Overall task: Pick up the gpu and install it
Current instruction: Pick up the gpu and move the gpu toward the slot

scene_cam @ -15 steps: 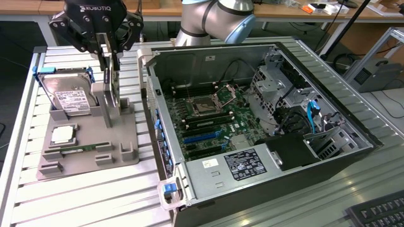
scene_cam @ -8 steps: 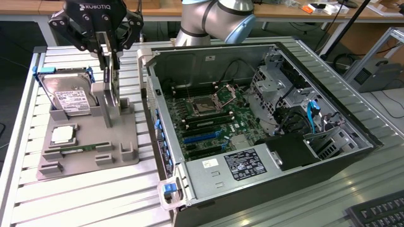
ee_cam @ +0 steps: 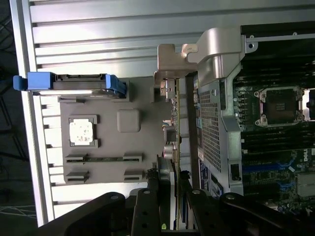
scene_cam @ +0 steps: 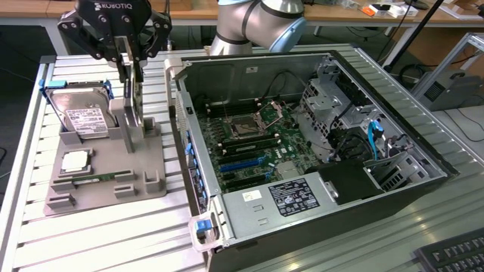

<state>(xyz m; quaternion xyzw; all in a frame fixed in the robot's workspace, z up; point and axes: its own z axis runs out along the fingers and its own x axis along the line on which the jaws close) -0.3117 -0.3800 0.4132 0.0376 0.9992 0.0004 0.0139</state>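
The gpu hangs on edge in my gripper above the grey holder on the exterior view's left, beside the open computer case. In the wrist view I look at it edge-on: a thin green board with its silver bracket at the far end. My gripper comes down from above onto the card's upper edge. Its black fingers press against the card's two faces, so my gripper is shut on it. The card's lower edge is clear of the holder.
The holder carries a silver hard drive in blue rails, a CPU and a RAM stick. Inside the case lies the motherboard with blue slots. A keyboard sits at the front right.
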